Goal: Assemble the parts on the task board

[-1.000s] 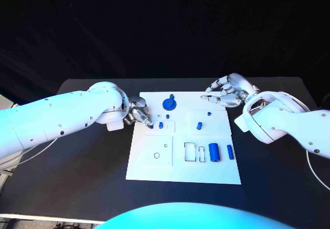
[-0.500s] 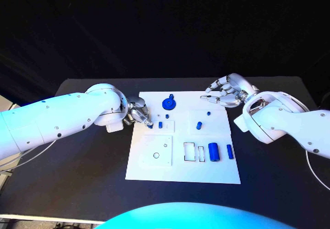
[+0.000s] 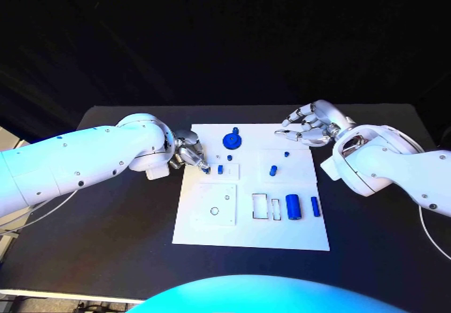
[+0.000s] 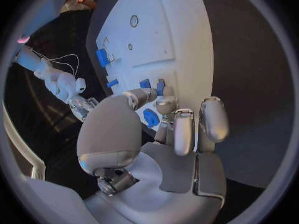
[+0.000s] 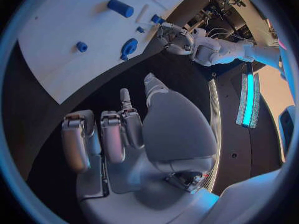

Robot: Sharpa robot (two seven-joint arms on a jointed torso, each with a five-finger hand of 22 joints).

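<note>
Head view: left hand (image 3: 191,155) sits at the task board's (image 3: 250,228) left edge, fingertips pinching a small blue part (image 3: 206,171); right hand (image 3: 310,128) hovers released, fingers apart, beyond the board's far right corner; about six more blue parts lie on the white board, among them a round piece (image 3: 231,141) and a cylinder (image 3: 292,207); black table (image 3: 103,228), dark surroundings.
</note>
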